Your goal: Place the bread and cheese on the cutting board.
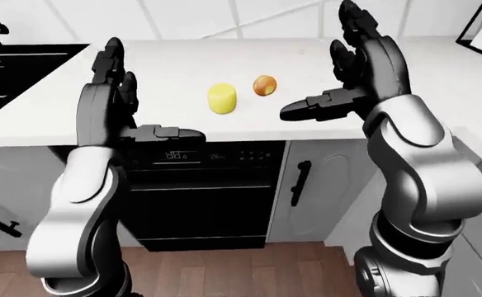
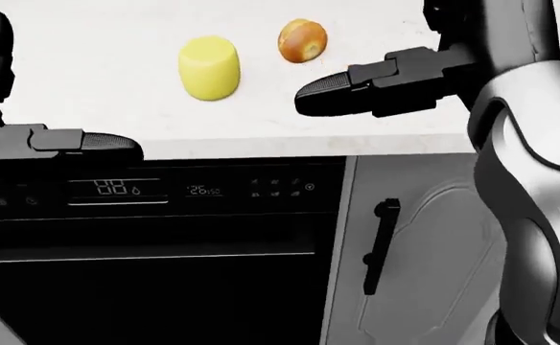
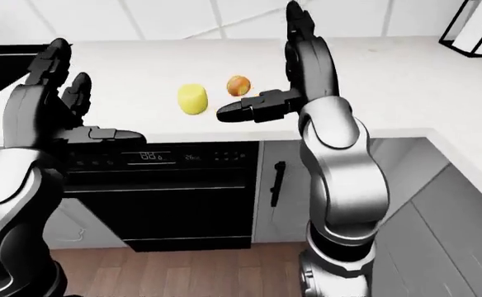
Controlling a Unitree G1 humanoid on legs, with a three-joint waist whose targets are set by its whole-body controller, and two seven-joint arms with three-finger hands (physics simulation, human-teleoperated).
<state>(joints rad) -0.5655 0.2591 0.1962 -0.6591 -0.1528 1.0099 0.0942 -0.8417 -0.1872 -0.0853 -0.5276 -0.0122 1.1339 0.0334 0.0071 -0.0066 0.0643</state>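
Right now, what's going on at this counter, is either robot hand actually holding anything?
No. The left robot hand and right robot hand are both raised and open above the white counter, empty. The yellow cheese and the round brown bread lie side by side on the counter, apart from each other and untouched. The right robot hand's thumb points towards the bread without reaching it. No cutting board shows in these views. Below the counter edge sits a black dishwasher.
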